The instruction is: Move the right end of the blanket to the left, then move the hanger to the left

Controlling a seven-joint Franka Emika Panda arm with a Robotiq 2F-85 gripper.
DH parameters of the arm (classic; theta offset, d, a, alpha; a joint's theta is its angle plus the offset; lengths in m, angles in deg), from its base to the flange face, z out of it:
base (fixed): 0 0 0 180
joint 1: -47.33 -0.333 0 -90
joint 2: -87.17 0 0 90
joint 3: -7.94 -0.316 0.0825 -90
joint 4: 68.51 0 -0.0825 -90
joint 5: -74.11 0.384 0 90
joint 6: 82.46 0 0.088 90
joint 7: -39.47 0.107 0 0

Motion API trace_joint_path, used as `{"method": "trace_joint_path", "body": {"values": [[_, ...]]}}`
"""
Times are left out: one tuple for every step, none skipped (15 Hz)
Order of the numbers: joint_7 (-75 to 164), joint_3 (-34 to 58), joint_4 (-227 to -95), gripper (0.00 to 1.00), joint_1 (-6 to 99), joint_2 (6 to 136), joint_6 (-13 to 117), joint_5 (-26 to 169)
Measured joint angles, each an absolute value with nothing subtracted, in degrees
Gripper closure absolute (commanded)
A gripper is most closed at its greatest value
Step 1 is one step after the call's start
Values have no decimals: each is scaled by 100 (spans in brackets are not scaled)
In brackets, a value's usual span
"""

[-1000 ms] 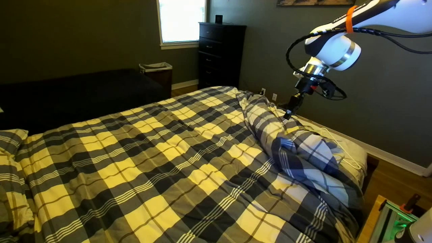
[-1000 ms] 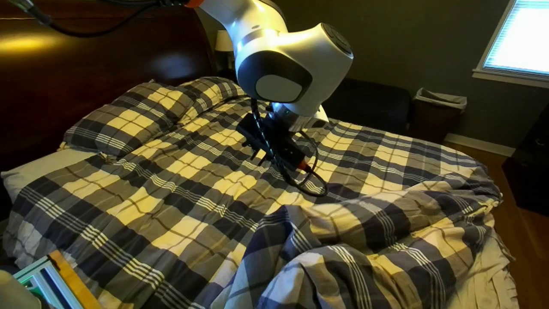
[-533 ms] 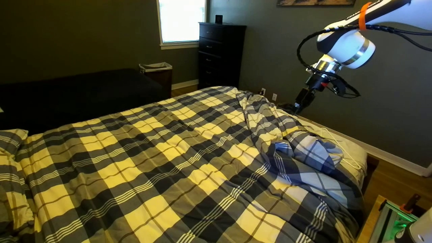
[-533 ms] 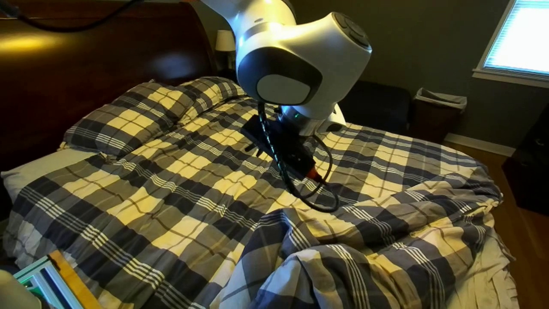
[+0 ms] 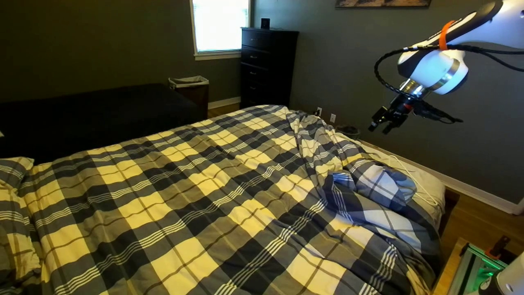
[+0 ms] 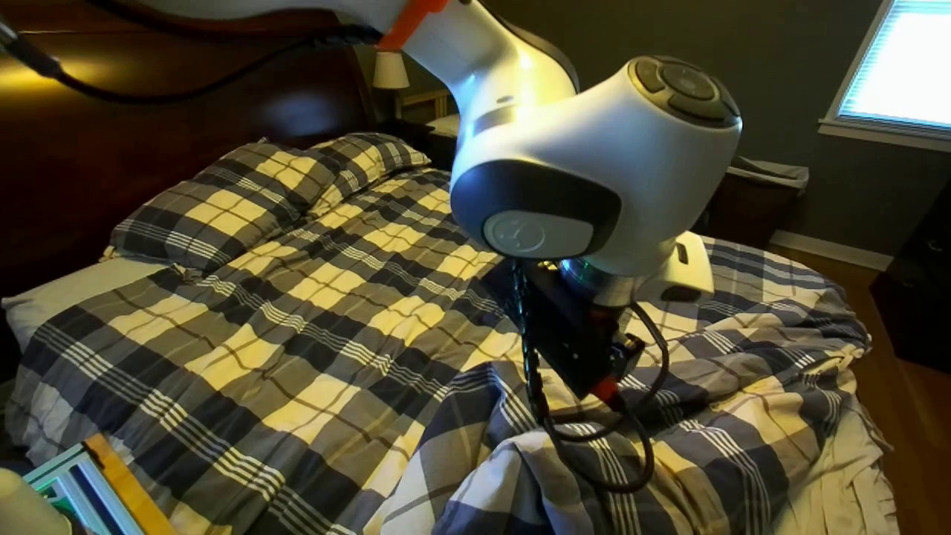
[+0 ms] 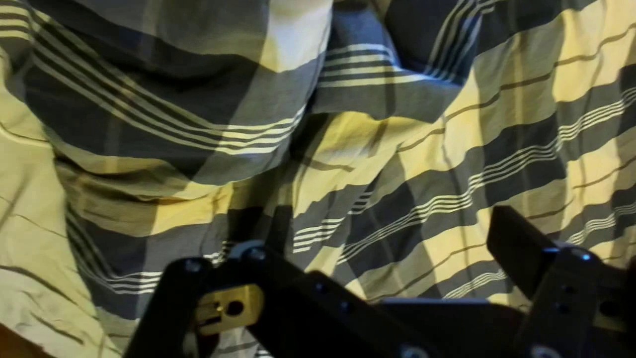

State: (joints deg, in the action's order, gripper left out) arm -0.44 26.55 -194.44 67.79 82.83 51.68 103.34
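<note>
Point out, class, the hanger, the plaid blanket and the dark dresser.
Hanger (image 5: pixel 415 178), in an exterior view: its long side.
Plaid blanket (image 5: pixel 229 196), in an exterior view: its checked top.
Dark dresser (image 5: pixel 258 70), in an exterior view: a drawer front.

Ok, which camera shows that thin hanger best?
An exterior view: the hanger lies on the pale sheet, a long side easy to trace. No further outside view shows it; the wrist view's left edge has a pale line, possibly part of it.

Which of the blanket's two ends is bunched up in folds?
The blanket end beside the hanger: it lies heaped in thick folds, while the other end, by the pillows, lies mostly flat.
</note>
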Motion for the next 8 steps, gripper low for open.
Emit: {"method": "trace_joint_path", "body": {"values": [[152, 2661, -19419, 0, 6799, 8118, 5416, 10297], [381, 2667, -19394, 0, 6815, 7946, 5627, 10188], [557, 2668, -19360, 0, 6827, 7782, 5768, 10095], [645, 2670, -19318, 0, 6831, 7661, 5819, 10051], [691, 2670, -19281, 0, 6830, 7590, 5827, 10034], [709, 2670, -19252, 0, 6830, 7560, 5827, 10027], [725, 2670, -19232, 0, 6831, 7556, 5827, 10019], [733, 2650, -19216, 0, 6849, 7556, 5828, 10019]]}}
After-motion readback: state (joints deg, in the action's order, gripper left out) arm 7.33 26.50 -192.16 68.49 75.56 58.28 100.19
